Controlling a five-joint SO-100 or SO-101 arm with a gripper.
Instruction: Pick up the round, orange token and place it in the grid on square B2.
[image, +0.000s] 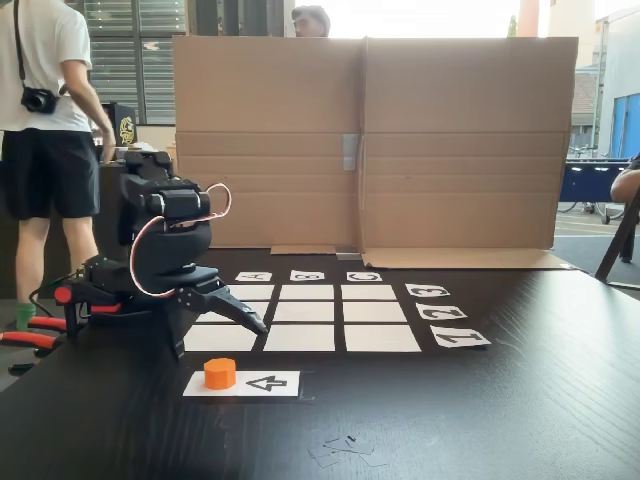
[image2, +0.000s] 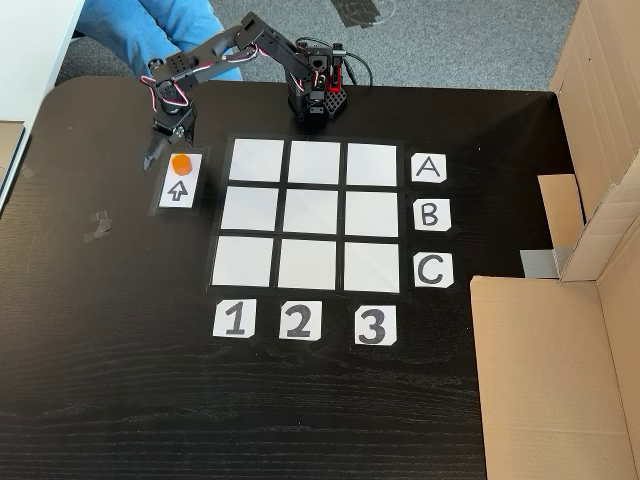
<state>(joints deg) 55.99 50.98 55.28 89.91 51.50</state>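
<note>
The orange token (image: 220, 373) (image2: 180, 163) stands on the end of a long white card with a black arrow (image: 262, 383) (image2: 178, 189), outside the grid. My gripper (image: 221, 340) (image2: 166, 153) hangs low just over and behind the token, open, with one finger on each side and nothing held. The grid (image: 373, 312) (image2: 372, 213) of white rectangles lies on the black table beside the card. Square B2 (image: 307, 311) (image2: 314, 212) at its centre is bare.
Label cards A, B, C (image2: 429, 214) and 1, 2, 3 (image2: 299, 320) border the grid. A cardboard wall (image: 370, 140) (image2: 560, 350) stands along the far table edge. The arm's base (image2: 318, 98) sits by the grid. A person (image: 45, 120) stands off the table.
</note>
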